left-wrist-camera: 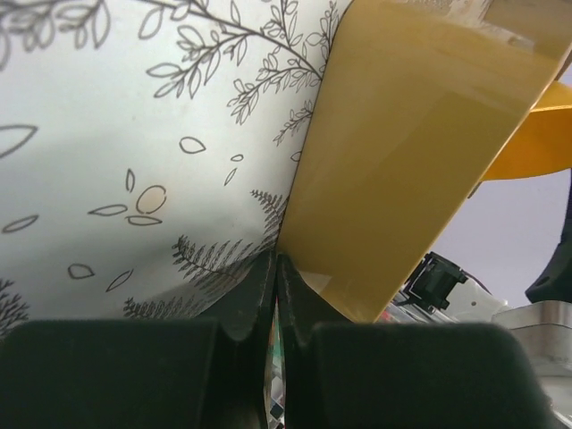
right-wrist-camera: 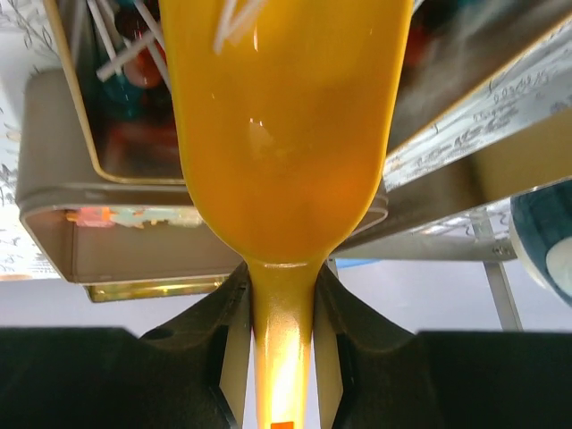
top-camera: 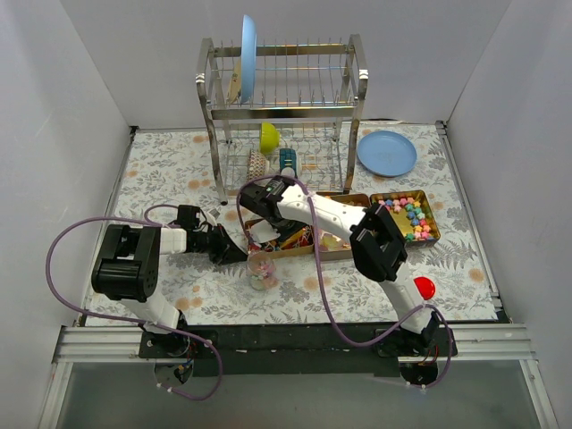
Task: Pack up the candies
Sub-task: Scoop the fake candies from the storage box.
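Bright candies (top-camera: 409, 217) fill the right gold tin (top-camera: 433, 213). More candies lie in a small clear jar (top-camera: 262, 270) on the table in front of the left gold tin (top-camera: 332, 251). My left gripper (top-camera: 236, 253) sits at the jar's left side. In the left wrist view its jaws (left-wrist-camera: 277, 261) are pressed together on a thin clear edge, apparently the jar's rim. My right gripper (right-wrist-camera: 281, 284) is shut on the handle of the orange-yellow scoop (right-wrist-camera: 279, 125). The scoop bowl hangs over the left tin (right-wrist-camera: 54, 241), which holds sweets with white sticks (right-wrist-camera: 134, 55).
A red round lid (top-camera: 424, 288) lies at the front right. A steel dish rack (top-camera: 281, 107) stands behind the tins with a blue plate (top-camera: 248, 45), a green bowl (top-camera: 269, 137) and small items. Another blue plate (top-camera: 386, 153) lies at the back right.
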`<state>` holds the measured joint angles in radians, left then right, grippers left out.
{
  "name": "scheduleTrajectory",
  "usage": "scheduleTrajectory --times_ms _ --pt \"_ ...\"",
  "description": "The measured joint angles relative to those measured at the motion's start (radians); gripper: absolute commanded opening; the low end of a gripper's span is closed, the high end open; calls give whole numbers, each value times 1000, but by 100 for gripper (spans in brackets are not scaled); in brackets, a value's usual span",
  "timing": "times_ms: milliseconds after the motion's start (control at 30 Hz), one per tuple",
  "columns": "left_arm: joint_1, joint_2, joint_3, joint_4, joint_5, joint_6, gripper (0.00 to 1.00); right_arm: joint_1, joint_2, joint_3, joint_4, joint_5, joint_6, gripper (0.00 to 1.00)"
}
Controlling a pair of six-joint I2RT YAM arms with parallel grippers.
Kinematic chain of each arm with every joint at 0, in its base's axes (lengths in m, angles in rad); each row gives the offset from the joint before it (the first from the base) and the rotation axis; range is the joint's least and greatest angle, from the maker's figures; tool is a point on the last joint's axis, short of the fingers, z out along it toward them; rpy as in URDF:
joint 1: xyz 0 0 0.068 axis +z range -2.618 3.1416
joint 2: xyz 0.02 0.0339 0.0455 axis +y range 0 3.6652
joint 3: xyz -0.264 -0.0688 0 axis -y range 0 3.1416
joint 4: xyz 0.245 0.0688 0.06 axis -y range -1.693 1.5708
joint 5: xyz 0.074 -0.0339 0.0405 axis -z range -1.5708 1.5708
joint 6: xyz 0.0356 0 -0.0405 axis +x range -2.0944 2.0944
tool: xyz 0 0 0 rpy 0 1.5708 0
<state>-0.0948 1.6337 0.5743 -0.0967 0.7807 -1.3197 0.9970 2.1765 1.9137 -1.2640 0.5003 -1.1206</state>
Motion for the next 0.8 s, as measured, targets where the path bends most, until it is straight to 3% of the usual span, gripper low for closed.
scheduleTrajectory --times_ms 367,700,733,767,800 --pt "0 14 5 7 17 2 0 6 155 162 -18 -108 58 1" --pt "-4 14 23 -20 15 29 0 -32 114 94 53 -281 132 1" --pt "-5 14 26 -25 13 34 2 -40 96 71 73 -308 137 1" --pt "-5 14 32 -32 11 41 17 -47 84 55 89 -333 139 1" --pt "-5 14 37 -39 6 50 22 -57 75 44 101 -355 142 1"
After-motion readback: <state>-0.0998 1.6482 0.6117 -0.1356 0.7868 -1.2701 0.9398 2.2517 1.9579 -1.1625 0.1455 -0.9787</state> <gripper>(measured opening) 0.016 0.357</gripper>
